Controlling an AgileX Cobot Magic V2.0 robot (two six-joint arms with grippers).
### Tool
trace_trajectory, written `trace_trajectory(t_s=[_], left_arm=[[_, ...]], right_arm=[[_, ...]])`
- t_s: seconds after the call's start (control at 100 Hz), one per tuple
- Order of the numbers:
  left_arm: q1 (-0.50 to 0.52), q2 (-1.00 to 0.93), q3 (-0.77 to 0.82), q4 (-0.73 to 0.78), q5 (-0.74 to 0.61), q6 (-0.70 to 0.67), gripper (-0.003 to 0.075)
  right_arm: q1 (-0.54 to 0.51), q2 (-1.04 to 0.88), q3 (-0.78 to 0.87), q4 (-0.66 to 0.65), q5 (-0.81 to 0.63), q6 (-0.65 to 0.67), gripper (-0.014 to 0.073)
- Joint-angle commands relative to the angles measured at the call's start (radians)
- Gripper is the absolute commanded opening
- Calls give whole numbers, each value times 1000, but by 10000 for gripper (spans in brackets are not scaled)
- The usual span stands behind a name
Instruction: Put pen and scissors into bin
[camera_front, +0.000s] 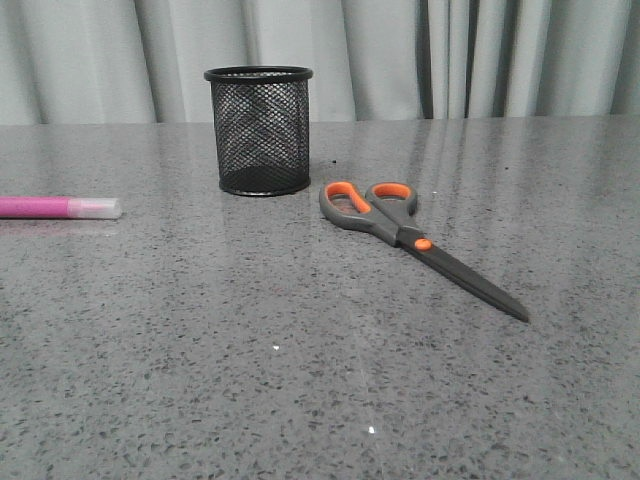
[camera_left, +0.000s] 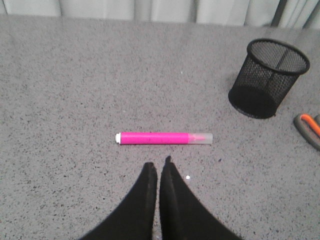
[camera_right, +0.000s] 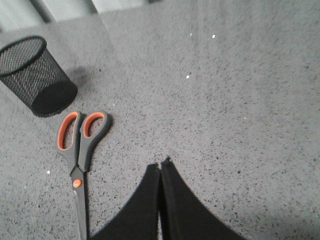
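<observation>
The pink pen (camera_front: 55, 207) lies flat at the table's left edge in the front view, cap toward the bin. The black mesh bin (camera_front: 259, 130) stands upright at the back centre and looks empty. The scissors (camera_front: 410, 236) lie closed to its right, handles near the bin, blades pointing front right. Neither gripper shows in the front view. In the left wrist view my left gripper (camera_left: 158, 164) is shut and empty, just short of the pen (camera_left: 163, 138); the bin (camera_left: 268, 77) and a scissor handle (camera_left: 308, 129) show too. In the right wrist view my right gripper (camera_right: 160, 164) is shut and empty, beside the scissors (camera_right: 79, 159) and apart from the bin (camera_right: 37, 75).
The grey speckled table (camera_front: 300, 370) runs back to a pale curtain (camera_front: 400, 55).
</observation>
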Motion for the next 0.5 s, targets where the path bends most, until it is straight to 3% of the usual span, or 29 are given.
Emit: trace_trajectory(t_s=[0.0,0.08,0.15,0.22,0.3,0.39,0.49], left_arm=[[-8,51,-63,-9,-30,9,-18],[-8,75,-71,-29,-28,27,-11],[-8,89,-73,-73,-30,84,42],[-8,104,-73,-106,-38,120,147],[-8,123,-73,-123,-51,127,326],[-8,147,-75,-136,-57,135,462],[-8,187,-87,-154,-51,185,445]], right_arm=[[-5,57,-79,1,12,-37,-40],[-5,91,-107,1,52,-50,25],[-5,116,-126,1,70,-50,134],[-5,132,-141,1,79,-50,276],[-5,139,-156,1,86,-50,409],[-5,139,-168,1,91,-59,423],[-5,139,-184,1,112,-83,423]])
